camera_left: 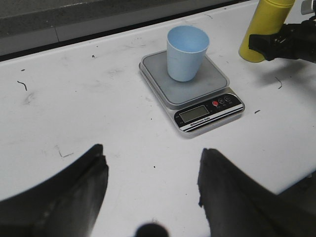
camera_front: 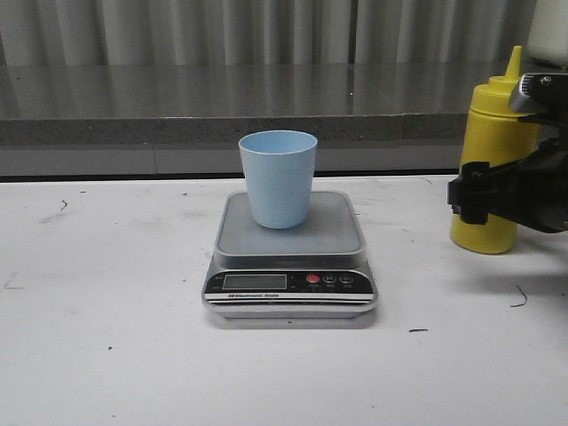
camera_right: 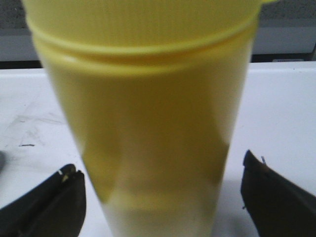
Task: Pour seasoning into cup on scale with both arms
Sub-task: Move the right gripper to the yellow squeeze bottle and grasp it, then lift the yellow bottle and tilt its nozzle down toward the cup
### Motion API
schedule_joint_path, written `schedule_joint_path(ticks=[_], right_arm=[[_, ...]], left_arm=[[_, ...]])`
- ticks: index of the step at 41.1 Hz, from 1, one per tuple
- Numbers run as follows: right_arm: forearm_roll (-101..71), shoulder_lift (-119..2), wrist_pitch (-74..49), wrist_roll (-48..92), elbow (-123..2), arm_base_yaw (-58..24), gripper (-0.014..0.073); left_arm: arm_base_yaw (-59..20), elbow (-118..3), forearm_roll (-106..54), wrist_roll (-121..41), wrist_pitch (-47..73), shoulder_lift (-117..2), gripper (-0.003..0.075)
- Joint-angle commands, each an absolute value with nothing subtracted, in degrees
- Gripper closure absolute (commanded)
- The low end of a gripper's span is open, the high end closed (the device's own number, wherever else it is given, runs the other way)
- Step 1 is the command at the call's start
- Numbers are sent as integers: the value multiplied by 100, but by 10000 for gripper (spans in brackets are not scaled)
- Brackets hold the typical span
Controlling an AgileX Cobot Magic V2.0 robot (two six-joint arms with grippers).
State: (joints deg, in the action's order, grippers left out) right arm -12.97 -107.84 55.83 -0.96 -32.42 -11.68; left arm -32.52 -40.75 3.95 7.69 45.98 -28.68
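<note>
The pale blue cup [camera_front: 278, 177] stands upright on the steel platform of the scale [camera_front: 290, 284] at the table's middle; both also show in the left wrist view, the cup [camera_left: 187, 52] on the scale [camera_left: 207, 114]. The yellow seasoning bottle [camera_front: 490, 151] stands upright at the far right. My right gripper [camera_front: 484, 200] is open with its fingers either side of the bottle's lower body, not touching; in the right wrist view the bottle [camera_right: 148, 123] fills the space between the fingers [camera_right: 54, 202]. My left gripper [camera_left: 150, 170] is open and empty, above bare table in front of the scale.
A dark grey ledge [camera_front: 222, 106] and a pale curtain run behind the white table [camera_front: 106, 355]. Small black scuff marks dot the tabletop. The right arm's black body [camera_left: 289, 42] reaches in from the right edge.
</note>
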Motion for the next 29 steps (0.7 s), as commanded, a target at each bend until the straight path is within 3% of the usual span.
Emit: schedule_joint_path(ticks=[1,11,21,29], right_arm=[[-1312,-10682,6078,-89,-3536,-1109,-60],[-1279,-10931,5988,-89,-3979,-958,-45],[-348,-10847,5719,-89,-3977,-946,223],[345,-10170,4576,-78,-3978,-946,237]], left_arm=[[-3258,-4216,412,801,4161,-2893,314],[-3258,-4216,412,801,4161,-2893,314],[-3258,-4216,412,801,4161,-2893,314],[-3258,-4216,412,801,4161,-2893,314]])
